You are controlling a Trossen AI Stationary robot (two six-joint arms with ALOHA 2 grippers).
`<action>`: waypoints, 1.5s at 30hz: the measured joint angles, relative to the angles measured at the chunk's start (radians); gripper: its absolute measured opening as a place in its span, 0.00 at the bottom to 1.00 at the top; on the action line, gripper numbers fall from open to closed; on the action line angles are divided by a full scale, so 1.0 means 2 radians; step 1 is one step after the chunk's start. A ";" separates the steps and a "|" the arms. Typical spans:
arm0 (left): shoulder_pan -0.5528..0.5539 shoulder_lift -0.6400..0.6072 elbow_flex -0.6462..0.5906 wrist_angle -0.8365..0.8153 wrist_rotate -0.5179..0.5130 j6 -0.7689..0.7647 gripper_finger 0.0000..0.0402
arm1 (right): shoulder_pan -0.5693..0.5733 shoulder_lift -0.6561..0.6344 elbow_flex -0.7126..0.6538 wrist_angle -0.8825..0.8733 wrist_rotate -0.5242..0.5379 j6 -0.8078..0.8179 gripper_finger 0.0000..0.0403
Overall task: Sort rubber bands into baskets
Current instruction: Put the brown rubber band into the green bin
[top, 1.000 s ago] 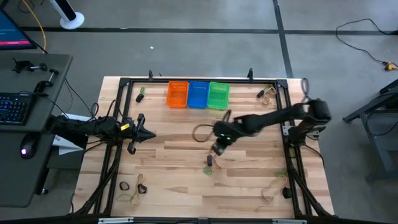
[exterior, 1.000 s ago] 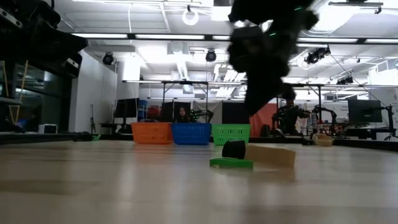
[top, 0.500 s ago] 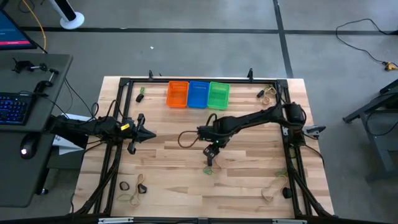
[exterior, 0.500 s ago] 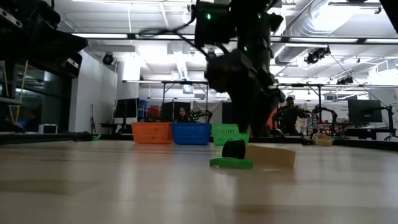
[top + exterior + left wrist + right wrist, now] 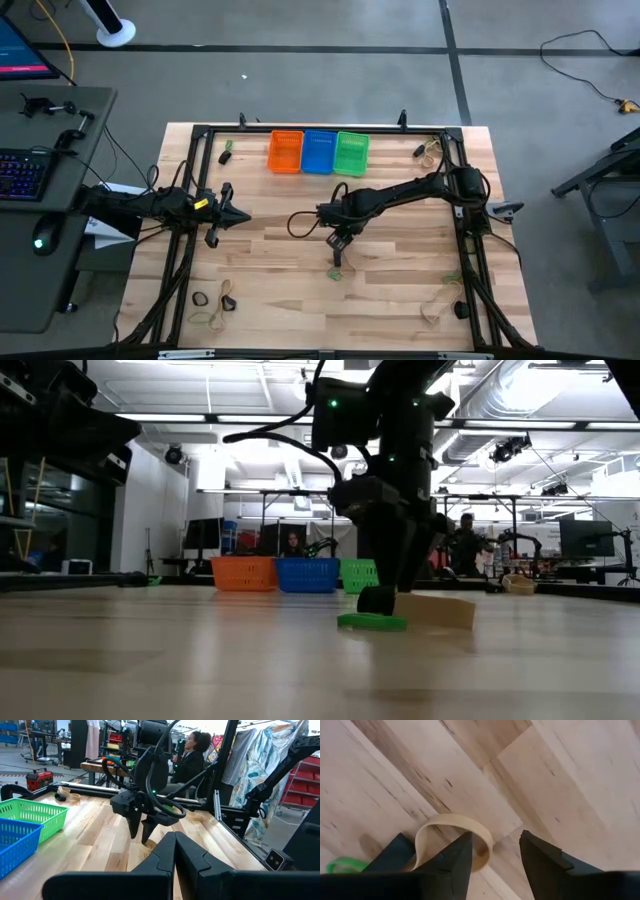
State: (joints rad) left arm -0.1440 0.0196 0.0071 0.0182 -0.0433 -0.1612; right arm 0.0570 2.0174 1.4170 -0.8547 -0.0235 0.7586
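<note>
We judged the main risk to be a missed or partial pick. The right gripper stood with its fingers moderately parted and empty, pointing down at a small cluster of rubber bands near the middle of the bench. One finger overlapped the rim of the tan rubber band instead of straddling it. Closing from that position could pinch only one strand, or push the loop flat against the wood so that it slipped free.

A second risk was a mixed pick. The green rubber band and a black rubber band lay touching or just beside the tan one, so a single closure could catch two colours and spoil the sort.

The tan band lay directly below the right gripper, partly under one finger and partly in the gap. The orange basket, blue basket and green basket stood in a row at the far edge, well apart from the gripper. The left gripper, fingers pressed together, waited at the left side.
</note>
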 joint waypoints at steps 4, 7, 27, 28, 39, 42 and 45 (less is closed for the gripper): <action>0.000 0.000 0.000 0.000 0.000 0.000 0.00 | 0.000 0.003 0.000 0.002 -0.023 -0.010 0.35; 0.000 0.000 0.000 0.000 0.000 0.000 0.00 | 0.000 0.012 0.000 0.004 -0.031 -0.021 0.35; 0.000 0.000 0.000 0.000 0.000 0.000 0.00 | -0.032 -0.178 0.028 0.022 -0.034 -0.140 0.00; 0.000 0.000 0.000 0.000 0.000 0.000 0.00 | -0.036 -0.191 0.029 0.014 -0.037 -0.131 0.00; 0.000 0.000 0.000 0.000 0.000 0.000 0.00 | -0.008 -0.154 -0.035 0.018 -0.053 -0.065 0.09; 0.000 0.000 0.000 0.000 0.000 0.000 0.00 | 0.002 -0.120 -0.039 0.022 -0.053 -0.066 0.21; 0.000 0.000 0.000 0.000 0.000 0.000 0.00 | 0.004 -0.083 -0.039 0.034 -0.050 -0.077 0.34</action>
State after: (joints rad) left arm -0.1440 0.0195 0.0071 0.0181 -0.0433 -0.1612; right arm 0.0658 1.8518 1.3392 -0.7874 -0.1238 0.6052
